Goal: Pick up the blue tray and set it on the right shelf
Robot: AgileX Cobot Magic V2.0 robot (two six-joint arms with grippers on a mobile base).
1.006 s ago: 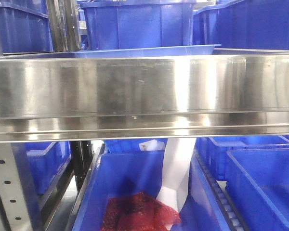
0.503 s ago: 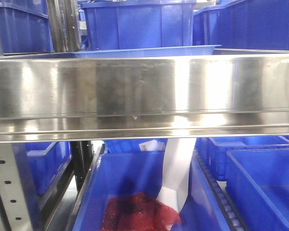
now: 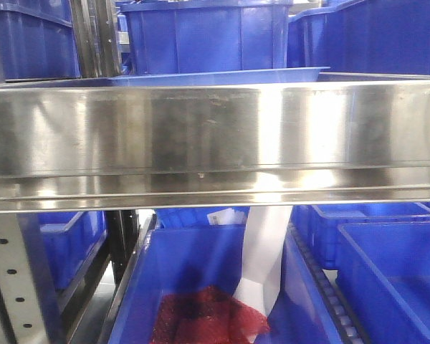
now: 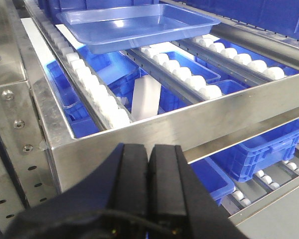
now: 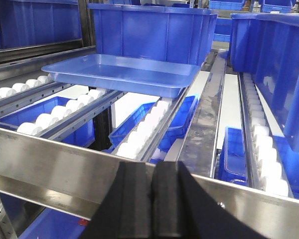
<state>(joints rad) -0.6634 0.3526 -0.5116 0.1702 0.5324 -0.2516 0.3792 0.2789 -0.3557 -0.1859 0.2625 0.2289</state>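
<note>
From the left, the left gripper (image 4: 149, 186) is pressed fully together with nothing in it, just in front of the steel front rail of the right shelf (image 3: 215, 136). One blue tray (image 4: 134, 25) lies alone on the white roller tracks (image 4: 97, 92) of that shelf, well behind the rail, and behind it stands one deep blue bin (image 5: 152, 32) with another at the right. The right gripper (image 5: 152, 204) is also pressed together and holds nothing.
</note>
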